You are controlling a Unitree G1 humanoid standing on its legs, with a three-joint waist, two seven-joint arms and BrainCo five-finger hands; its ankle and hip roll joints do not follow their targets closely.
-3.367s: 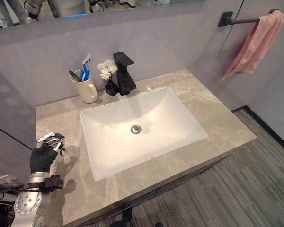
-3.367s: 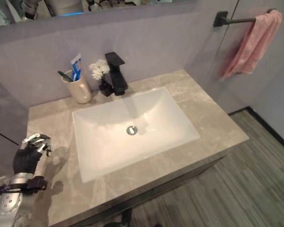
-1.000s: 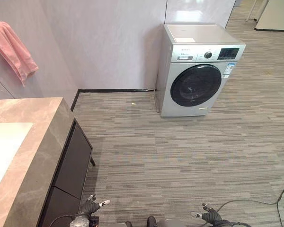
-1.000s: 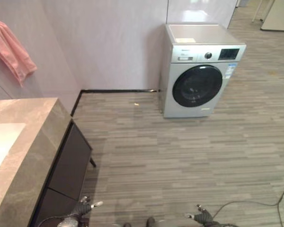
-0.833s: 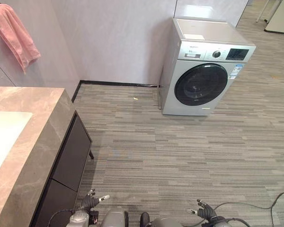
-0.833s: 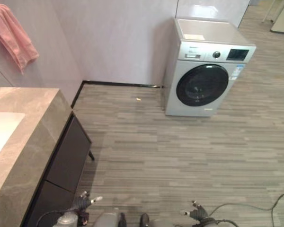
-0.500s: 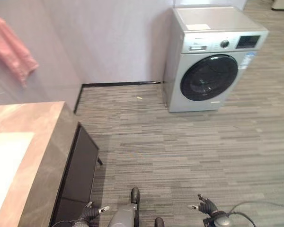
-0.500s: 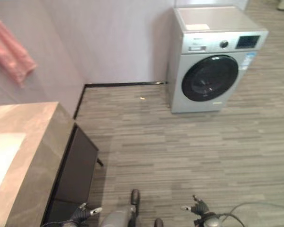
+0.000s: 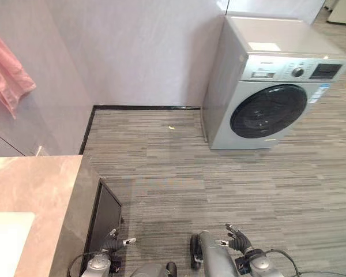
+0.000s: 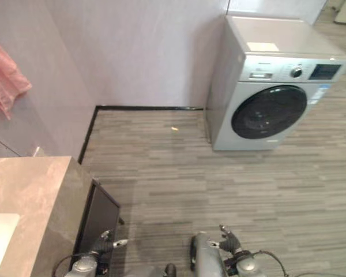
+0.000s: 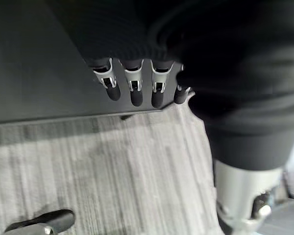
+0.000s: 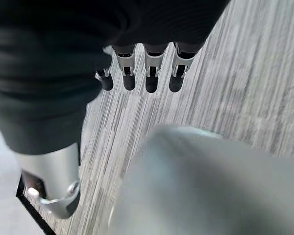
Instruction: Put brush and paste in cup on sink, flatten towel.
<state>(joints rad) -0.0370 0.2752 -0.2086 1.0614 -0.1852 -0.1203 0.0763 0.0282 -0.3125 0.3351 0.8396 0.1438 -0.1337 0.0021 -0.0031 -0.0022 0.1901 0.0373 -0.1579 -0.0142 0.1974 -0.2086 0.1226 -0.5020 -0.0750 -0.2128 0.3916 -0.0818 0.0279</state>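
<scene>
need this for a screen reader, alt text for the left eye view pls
A washer stands on striped grey floor against the wall. A pink towel hangs far left above the stone counter. Both hands, left and right, hang low, open and empty.

Towel [image 9: 6,78]: pink cloth, soft nap. Countertop [image 9: 29,196]: polished, veined stone. Cabinet front [image 9: 104,222]: dark, matt. Floor [image 9: 179,184]: grey striped planks, matt. Washing machine [image 9: 271,86]: smooth silver-grey casing, glossy dark door.

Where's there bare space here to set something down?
The grey stone counter is bare between the wall and its front edge. The striped floor lies open from the cabinet to the washing machine. Both hands hang low, empty.
</scene>
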